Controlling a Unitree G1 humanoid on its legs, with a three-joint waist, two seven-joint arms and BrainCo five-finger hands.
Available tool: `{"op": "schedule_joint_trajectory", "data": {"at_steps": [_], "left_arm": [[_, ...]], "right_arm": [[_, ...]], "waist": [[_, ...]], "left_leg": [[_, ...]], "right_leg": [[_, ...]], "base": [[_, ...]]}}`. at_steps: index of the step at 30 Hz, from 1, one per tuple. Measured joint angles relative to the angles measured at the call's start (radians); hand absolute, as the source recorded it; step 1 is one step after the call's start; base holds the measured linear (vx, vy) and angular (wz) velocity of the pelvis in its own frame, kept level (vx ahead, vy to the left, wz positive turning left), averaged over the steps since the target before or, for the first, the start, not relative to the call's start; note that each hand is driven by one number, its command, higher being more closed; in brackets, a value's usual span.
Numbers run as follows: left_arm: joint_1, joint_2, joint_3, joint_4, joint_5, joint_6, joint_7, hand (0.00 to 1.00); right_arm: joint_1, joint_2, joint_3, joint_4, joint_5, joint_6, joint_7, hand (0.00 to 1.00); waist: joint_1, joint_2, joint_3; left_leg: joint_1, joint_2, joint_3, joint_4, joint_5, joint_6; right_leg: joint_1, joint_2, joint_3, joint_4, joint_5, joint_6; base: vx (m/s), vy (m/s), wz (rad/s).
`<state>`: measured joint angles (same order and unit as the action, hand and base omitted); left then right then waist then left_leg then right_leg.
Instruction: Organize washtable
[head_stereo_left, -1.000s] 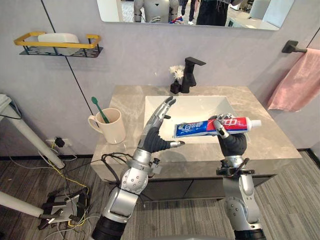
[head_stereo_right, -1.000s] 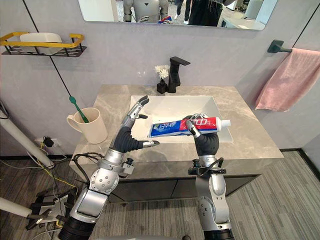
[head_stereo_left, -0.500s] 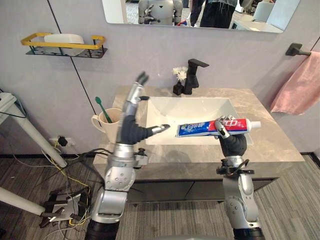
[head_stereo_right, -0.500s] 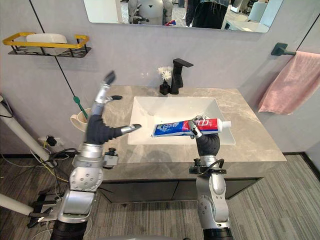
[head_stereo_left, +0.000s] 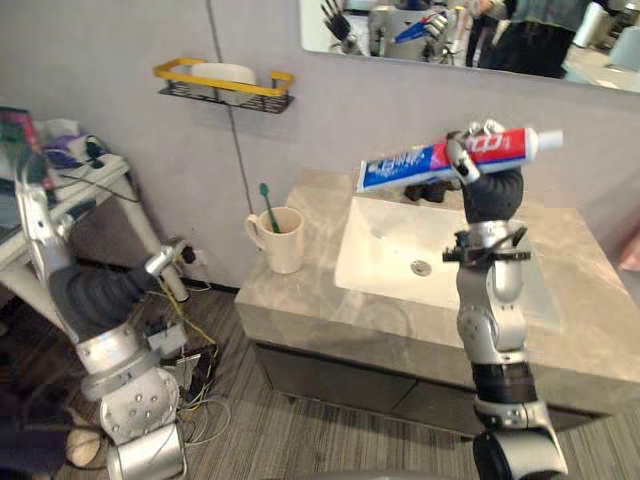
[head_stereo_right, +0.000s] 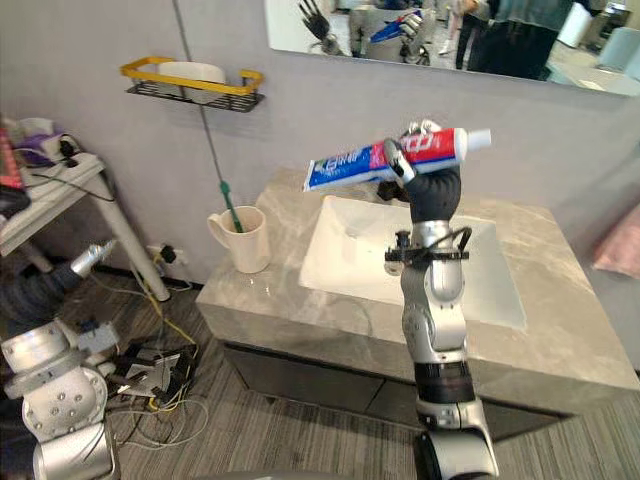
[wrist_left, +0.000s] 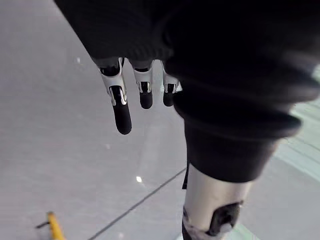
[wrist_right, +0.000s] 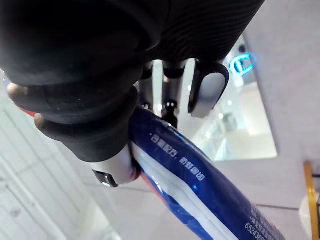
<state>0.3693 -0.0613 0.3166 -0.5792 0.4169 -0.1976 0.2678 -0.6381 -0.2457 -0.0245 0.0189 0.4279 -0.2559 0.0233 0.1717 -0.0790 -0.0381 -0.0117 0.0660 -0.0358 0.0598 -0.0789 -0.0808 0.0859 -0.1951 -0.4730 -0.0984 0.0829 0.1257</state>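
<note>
Grey marble washtable top (head_stereo_left: 300, 300) dead ahead, white rectangular sink basin (head_stereo_left: 385, 255) sunk in its middle. On the counter at the basin's nine o'clock sits the cream ceramic mug (head_stereo_left: 285, 245), with the green toothbrush (head_stereo_left: 267, 200) standing in it. On the wall, the yellow-railed black wire shelf (head_stereo_left: 225, 85) is at ten o'clock and the mirror (head_stereo_left: 450, 25) at twelve. The red, white and blue toothpaste tube (head_stereo_left: 420, 165) lies crosswise in the right hand (head_stereo_left: 490, 190), high over the basin's back edge.
</note>
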Motion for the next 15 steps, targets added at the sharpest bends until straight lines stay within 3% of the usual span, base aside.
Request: {"op": "schedule_joint_trajectory", "data": {"at_steps": [4,9,15], "left_arm": [[0.081,-0.013,-0.019,0.23,-0.034,0.045,-0.068,0.0],[0.113,0.0,-0.111,0.464,-0.054,0.07,-0.175,0.0],[0.103,0.014,-0.156,0.632,-0.076,0.082,-0.25,0.0]], "right_arm": [[-0.127,-0.076,0.065,0.051,-0.002,0.046,0.003,1.0],[-0.21,-0.126,0.144,0.055,-0.009,0.071,0.007,1.0],[-0.242,-0.212,0.202,0.033,-0.02,0.087,0.047,1.0]], "waist": [[0.037,-0.023,0.019],[0.036,-0.065,0.047],[0.033,-0.077,0.065]], "left_leg": [[-0.02,0.002,-0.034,-0.012,0.018,-0.007],[-0.048,0.001,-0.036,-0.008,0.017,-0.008],[-0.078,0.004,-0.031,0.01,0.016,-0.009]], "right_leg": [[-0.004,0.005,-0.027,0.0,0.0,0.001],[-0.025,0.003,-0.035,0.0,0.0,0.001],[-0.05,0.005,-0.032,0.0,0.0,0.001]], "base": [[-0.01,-0.028,0.3],[-0.03,-0.007,0.03],[0.0,-0.002,-0.01]]}}
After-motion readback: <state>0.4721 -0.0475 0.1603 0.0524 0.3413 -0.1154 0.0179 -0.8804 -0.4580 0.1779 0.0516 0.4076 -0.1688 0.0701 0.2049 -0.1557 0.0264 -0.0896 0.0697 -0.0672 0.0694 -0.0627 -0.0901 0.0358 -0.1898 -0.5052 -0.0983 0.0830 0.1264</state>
